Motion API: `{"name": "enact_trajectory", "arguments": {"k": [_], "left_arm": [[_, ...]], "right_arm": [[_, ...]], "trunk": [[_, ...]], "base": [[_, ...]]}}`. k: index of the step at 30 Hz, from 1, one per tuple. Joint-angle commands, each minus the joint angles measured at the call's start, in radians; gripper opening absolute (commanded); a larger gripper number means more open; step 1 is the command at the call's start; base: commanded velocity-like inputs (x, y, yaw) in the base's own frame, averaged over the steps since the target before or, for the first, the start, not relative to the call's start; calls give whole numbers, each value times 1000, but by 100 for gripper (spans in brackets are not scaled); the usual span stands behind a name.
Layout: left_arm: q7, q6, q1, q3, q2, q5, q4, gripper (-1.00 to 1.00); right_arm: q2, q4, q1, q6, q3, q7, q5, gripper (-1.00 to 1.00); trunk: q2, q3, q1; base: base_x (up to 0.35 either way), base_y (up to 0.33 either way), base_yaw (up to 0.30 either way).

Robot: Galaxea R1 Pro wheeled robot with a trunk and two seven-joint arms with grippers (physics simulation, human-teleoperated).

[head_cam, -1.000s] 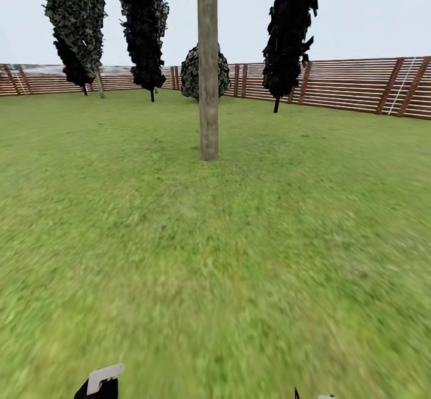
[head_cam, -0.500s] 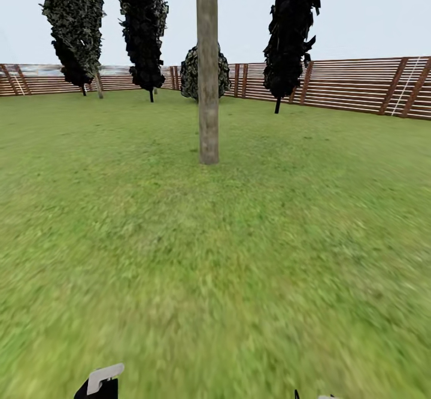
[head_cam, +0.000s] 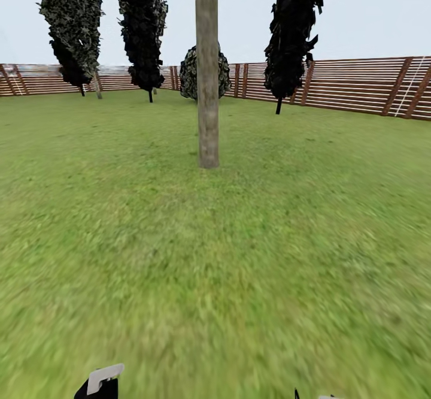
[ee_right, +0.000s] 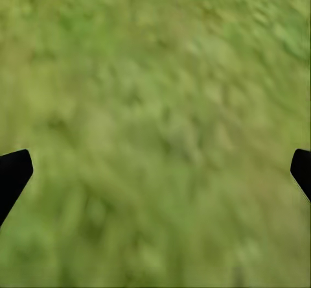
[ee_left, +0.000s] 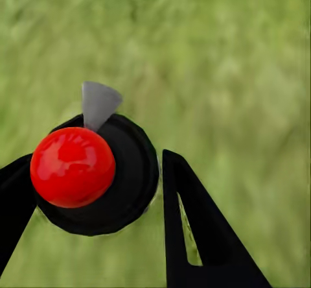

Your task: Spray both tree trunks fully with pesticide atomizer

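With the left claw [ee_left: 97,191] clamped on the red-knobbed black atomizer [ee_left: 97,174], pickup's done; the bare grey-brown trunk [head_cam: 207,69] ahead awaits spraying, right claw [ee_right: 155,171] spread apart.

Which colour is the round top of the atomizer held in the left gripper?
Bright glossy red: the round cap sits on the atomizer's black body, best seen in the left wrist view.

The tree trunk [head_cam: 208,81] is mottled in grey and tan. The floor [head_cam: 215,255] is covered in blurred green grass with yellowish flecks. The fence [head_cam: 359,84] is banded in brown horizontal slats. The cypresses [head_cam: 291,27] are rendered almost black. The atomizer [ee_left: 97,171] is black, topped by a glossy red ball and a grey nozzle. Black fingers [ee_left: 201,236] are seen on the left claw [ee_left: 91,229].
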Motion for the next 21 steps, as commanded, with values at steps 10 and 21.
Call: {"name": "enact_trajectory", "arguments": {"k": [10,21], "left_arm": [[4,-3,-1,-1,0,-1,1,-100],[4,-3,-1,-1,0,-1,1,-100]], "right_arm": [[0,1,-1,-3,-5,1,1,100],[0,1,-1,-3,-5,1,1,100]], "trunk": [[0,-1,0],[0,-1,0]], "base": [[334,0,0],[334,0,0]]}}
